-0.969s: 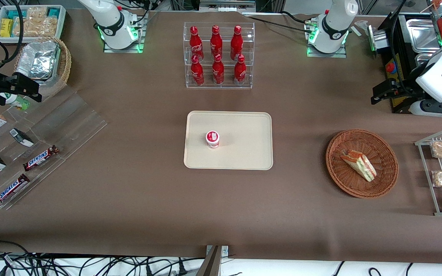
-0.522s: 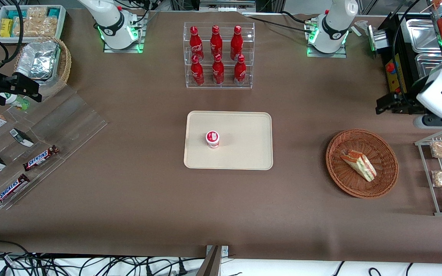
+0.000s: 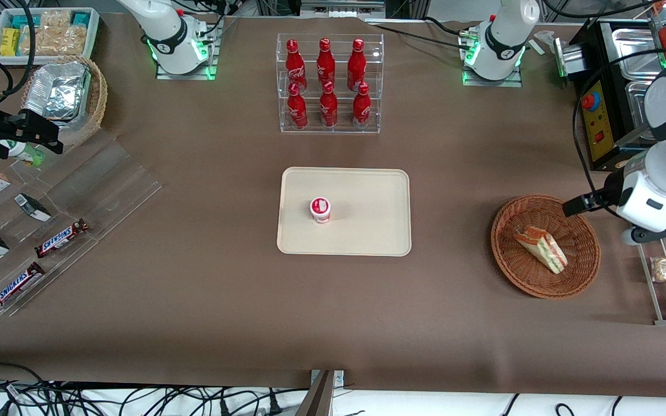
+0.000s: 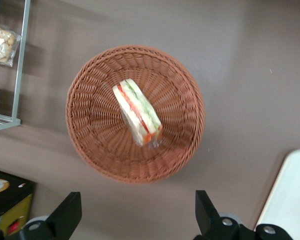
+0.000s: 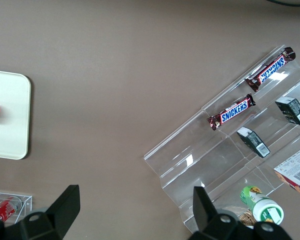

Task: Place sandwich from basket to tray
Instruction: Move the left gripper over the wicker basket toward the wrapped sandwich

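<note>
Overhead, the left arm's gripper hangs above the reddish-brown wicker basket, its two fingers spread wide and holding nothing. The wrapped sandwich lies on its side in the middle of the basket, untouched, while the cream tray sits well apart toward the table's centre, carrying only a small red-lidded cup.

The pick looks like the risky part: the clear wrap is likely slick and the bread soft, so a squeeze off the wedge's long axis could slide off or crush it, and fingers coming down too low could catch the weave and drag the basket. On the tray, a careless set-down could knock the cup.

The wrist view looks straight down on the sandwich and basket, showing the open fingers framing the scene and only a corner of the tray. The front view shows the whole route to the tray, and the fingers beside the arm's white body.
</note>
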### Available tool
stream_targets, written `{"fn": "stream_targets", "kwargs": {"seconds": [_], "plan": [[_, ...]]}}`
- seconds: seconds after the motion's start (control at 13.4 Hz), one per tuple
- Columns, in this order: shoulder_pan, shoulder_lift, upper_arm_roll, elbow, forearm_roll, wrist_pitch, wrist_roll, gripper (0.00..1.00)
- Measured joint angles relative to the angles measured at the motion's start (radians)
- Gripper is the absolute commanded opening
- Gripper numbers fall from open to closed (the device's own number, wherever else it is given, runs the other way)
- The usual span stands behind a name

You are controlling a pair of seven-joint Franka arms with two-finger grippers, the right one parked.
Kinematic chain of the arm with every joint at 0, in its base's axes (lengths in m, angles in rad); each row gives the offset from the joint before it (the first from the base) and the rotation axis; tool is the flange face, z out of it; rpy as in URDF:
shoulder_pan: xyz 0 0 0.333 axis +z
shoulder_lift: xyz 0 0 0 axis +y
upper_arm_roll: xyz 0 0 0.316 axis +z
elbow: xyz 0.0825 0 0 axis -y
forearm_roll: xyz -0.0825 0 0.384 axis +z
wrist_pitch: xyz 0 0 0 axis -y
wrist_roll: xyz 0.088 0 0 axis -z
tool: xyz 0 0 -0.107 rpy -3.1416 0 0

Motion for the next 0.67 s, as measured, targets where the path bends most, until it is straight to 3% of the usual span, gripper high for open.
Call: {"fn": "stream_targets", "kwargs": {"seconds": [0.37, 0.67], "plan": [[0.017, 0.006, 0.0, -0.11, 0.004, 0.157, -0.2, 1.0], [0.017, 0.029, -0.001, -0.184, 0.066, 0.255, -0.31, 1.0]]}}
